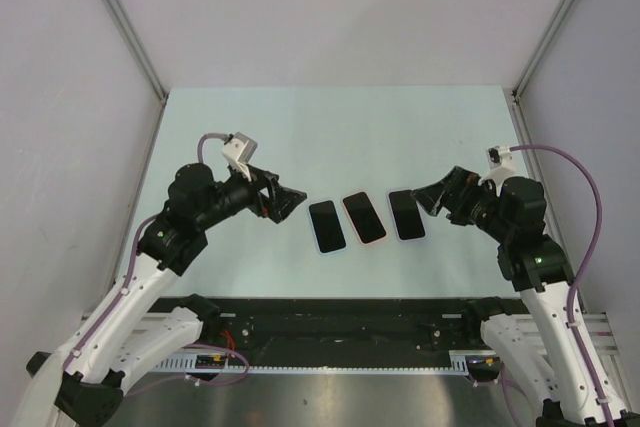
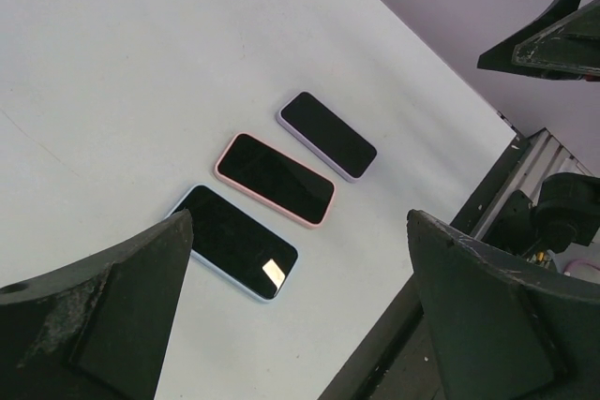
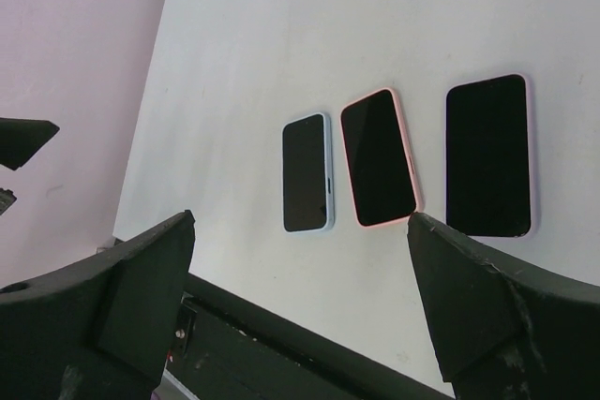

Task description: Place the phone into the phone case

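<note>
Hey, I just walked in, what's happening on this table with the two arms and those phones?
Nothing is being held. A blue-rimmed phone, a pink-rimmed phone and a lavender-rimmed phone lie flat in a row on the table. The left gripper hovers open beside the blue one, and the right gripper hovers open beside the lavender one. Neither touches a phone. The coloured rims look like cases, though I cannot be sure.

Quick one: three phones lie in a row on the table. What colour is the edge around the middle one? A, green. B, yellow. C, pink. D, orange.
C: the middle phone shows a pink rim around its dark screen, plain in both wrist views.
</note>
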`<state>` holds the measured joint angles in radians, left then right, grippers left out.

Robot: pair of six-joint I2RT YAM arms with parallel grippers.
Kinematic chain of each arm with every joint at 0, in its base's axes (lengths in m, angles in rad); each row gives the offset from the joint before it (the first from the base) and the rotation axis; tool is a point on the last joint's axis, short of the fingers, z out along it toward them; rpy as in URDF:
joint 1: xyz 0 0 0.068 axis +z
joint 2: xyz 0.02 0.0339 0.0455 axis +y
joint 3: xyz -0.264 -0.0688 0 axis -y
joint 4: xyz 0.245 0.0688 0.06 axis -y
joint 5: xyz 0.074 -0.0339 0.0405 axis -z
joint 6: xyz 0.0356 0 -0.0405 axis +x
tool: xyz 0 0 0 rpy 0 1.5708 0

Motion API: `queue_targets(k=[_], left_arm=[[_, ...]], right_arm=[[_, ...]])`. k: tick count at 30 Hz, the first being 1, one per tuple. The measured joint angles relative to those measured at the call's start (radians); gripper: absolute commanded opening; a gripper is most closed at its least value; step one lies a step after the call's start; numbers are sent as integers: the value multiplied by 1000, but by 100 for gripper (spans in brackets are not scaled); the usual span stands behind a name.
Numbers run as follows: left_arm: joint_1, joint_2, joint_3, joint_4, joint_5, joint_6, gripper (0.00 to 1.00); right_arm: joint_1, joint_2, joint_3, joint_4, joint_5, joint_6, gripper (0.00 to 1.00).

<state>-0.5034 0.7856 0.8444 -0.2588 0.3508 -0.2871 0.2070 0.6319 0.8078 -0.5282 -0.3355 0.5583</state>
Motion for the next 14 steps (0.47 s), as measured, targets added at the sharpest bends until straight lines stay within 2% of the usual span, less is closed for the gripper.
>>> queue_targets(k=[14], left_arm=[[0, -1, -1, 15, 3, 0, 100]], right_arm=[[1, -37, -2, 50, -15, 14, 100]])
